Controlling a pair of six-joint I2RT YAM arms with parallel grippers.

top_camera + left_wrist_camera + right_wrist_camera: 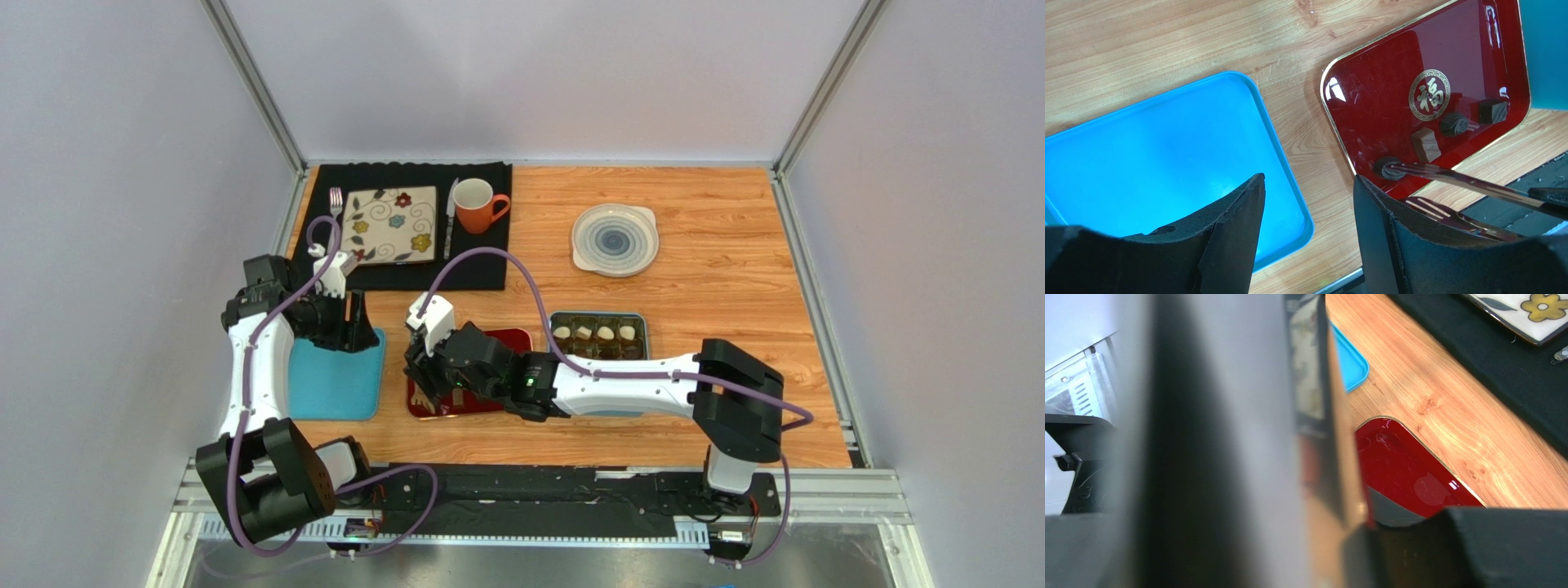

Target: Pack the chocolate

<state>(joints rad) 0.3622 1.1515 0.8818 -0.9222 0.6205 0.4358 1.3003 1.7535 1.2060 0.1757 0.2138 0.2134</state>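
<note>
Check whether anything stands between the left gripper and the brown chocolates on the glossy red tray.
Yes: slim metal tongs reach in from the right over the glossy red tray's near corner, tips at the nearest round dark chocolate. The other three brown chocolates lie uncovered beyond the open left gripper.

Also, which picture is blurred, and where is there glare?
Right wrist view: a grey shape close to the lens is out of focus, covering the left half. Left wrist view: sharp, with glare spots on the red tray. Top view: sharp, evenly lit.

Brown chocolate (1425,144); red tray (1376,104), gold emblem (1430,95); blue tray (1168,159).
</note>
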